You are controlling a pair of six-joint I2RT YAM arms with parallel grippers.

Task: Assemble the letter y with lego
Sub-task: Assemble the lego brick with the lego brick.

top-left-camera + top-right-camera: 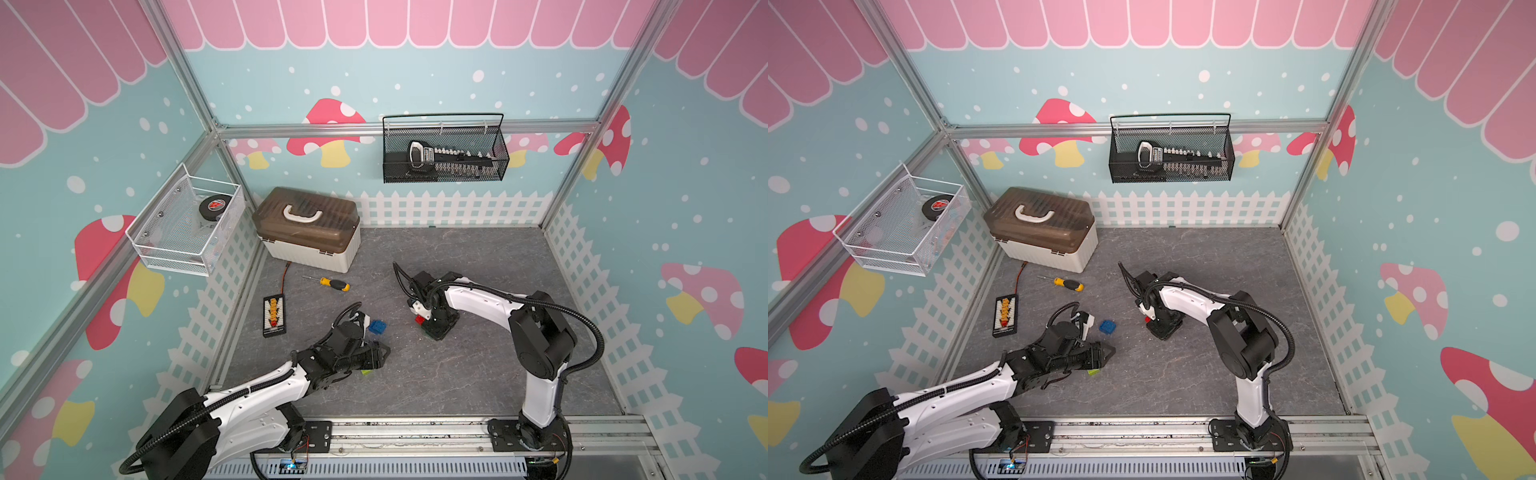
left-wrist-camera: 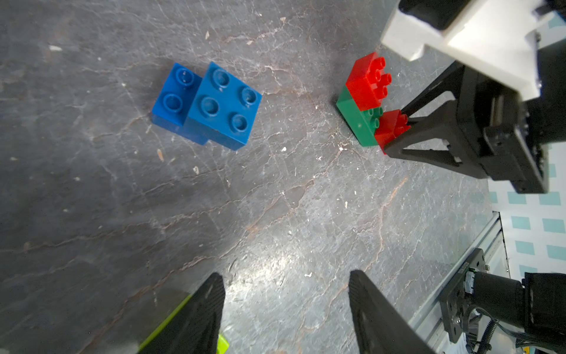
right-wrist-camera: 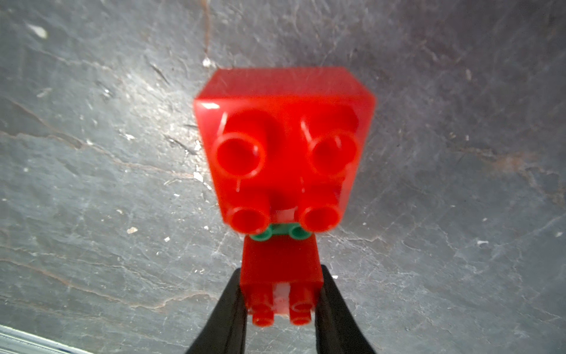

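Right fingers (image 3: 220, 321) clenched on red brick (image 3: 281, 263); left fingers (image 2: 196, 312) spread, empty; grey veined tabletop (image 1: 478, 374), mushroom-print walls (image 1: 415, 83).

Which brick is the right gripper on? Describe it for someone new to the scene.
From the brown-lidded toolbox at the back left, come forward and right to the right gripper. Its jaws are shut on a red brick at one end of a dark-green brick. The twin red brick on the other end is free of the jaws; the blue bricks lie apart.
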